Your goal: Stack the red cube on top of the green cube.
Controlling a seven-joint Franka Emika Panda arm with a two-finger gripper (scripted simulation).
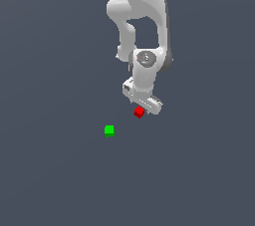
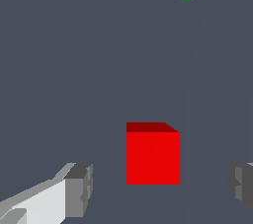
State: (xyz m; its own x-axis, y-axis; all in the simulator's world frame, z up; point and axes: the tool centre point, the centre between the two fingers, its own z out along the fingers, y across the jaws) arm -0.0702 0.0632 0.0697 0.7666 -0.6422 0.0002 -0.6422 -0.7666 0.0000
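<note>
My white pincer (image 2: 159,188) is spread wide open, fingers (image 2: 79,191) clear of the tiny bright-red cube (image 2: 152,156) sitting between them on the grey bench (image 1: 50,170). The tiny bright-green cube (image 1: 109,130) sits apart, nearby, toward the exterior view's left.

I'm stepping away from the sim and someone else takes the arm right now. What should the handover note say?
Claw: open, holding nothing; its fingers stand either side of the red cube with gaps on both sides.
Red cube: lined up between the fingers, not yet gripped.
Green cube: sits apart from the red one, toward the exterior view's lower left, nothing on it.
Done: claw brought to the red cube.
Left: close on the red cube, lift, carry it over the green cube, set it on top, release.
</note>
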